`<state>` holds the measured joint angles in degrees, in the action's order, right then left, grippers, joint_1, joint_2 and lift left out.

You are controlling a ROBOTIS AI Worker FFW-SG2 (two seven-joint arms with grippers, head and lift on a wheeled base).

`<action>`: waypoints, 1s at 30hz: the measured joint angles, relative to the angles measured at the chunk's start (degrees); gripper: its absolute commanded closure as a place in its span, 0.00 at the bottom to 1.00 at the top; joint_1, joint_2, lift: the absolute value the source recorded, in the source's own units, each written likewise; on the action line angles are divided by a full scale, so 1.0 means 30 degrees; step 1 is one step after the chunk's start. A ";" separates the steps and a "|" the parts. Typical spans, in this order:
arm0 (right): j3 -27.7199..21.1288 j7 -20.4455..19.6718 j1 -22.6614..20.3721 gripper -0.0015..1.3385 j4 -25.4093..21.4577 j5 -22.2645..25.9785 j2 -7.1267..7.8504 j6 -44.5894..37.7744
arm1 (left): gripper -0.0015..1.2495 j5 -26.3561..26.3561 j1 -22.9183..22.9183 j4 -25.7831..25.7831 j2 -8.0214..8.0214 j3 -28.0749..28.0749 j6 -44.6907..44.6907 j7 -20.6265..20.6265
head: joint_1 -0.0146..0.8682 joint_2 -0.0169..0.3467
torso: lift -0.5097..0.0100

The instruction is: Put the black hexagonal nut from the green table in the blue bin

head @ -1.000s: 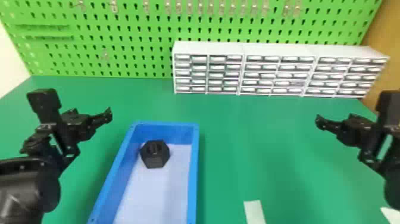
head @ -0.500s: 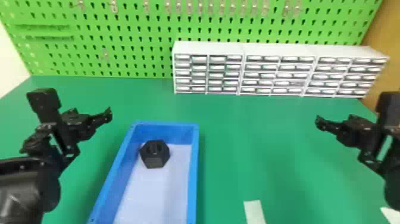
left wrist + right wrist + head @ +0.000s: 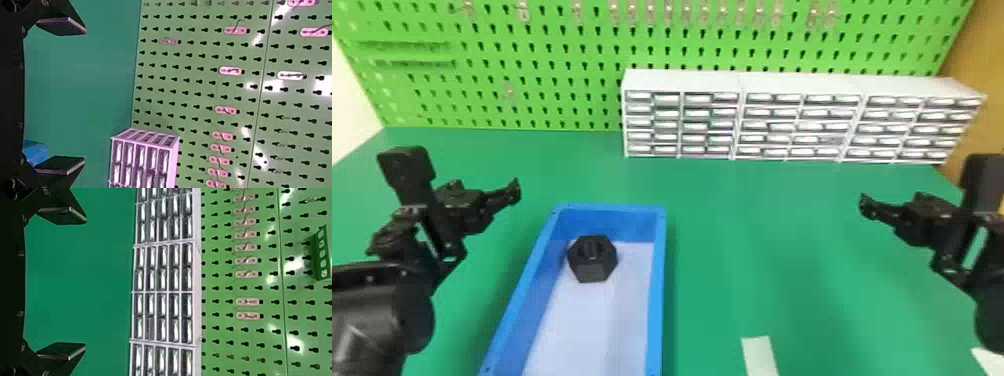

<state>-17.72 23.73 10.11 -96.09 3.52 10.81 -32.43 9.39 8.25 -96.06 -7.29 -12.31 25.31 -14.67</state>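
Note:
My left gripper is over the green table, to the left of the blue bin. The black hexagonal nut lies inside the bin, on its pale floor near the far end, touched by neither gripper. On the table's right side is my right gripper, well away from the bin. In the left wrist view the left gripper has its fingers wide apart and holds nothing; a blue corner of the bin shows beside it. The right gripper is likewise spread and holds nothing in its wrist view.
White drawer cabinets line the table's back edge, in front of a green pegboard with hooks. A pale strip lies near the front, right of the bin. Another white piece is at the lower right.

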 measured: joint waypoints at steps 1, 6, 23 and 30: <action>0.0001 0.0000 -0.0001 0.12 0.0000 0.0000 0.0001 0.0000 | 0.10 -0.0005 0.0002 0.0000 0.0000 0.0001 0.0000 0.0000 | 0.77 0.14 | 0.79; 0.0037 0.0000 0.0012 0.12 0.0010 0.0000 0.0002 0.0000 | 0.10 -0.0038 0.0030 0.0000 0.0000 0.0032 0.0001 0.0000 | 0.77 0.14 | 0.79; 0.0209 0.0000 0.0171 0.12 0.0086 0.0000 0.0053 0.0000 | 0.10 -0.0121 0.0033 0.0000 0.0000 0.0127 0.0000 0.0000 | 0.77 0.14 | 0.79; 0.0291 0.0000 0.0254 0.12 0.0100 0.0000 0.0102 0.0000 | 0.10 -0.0116 0.0050 0.0000 0.0000 0.0148 0.0000 0.0000 | 0.77 0.14 | 0.79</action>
<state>-16.84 23.73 10.87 -95.79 3.52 11.11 -32.43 9.04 8.40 -96.06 -7.29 -11.86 25.31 -14.67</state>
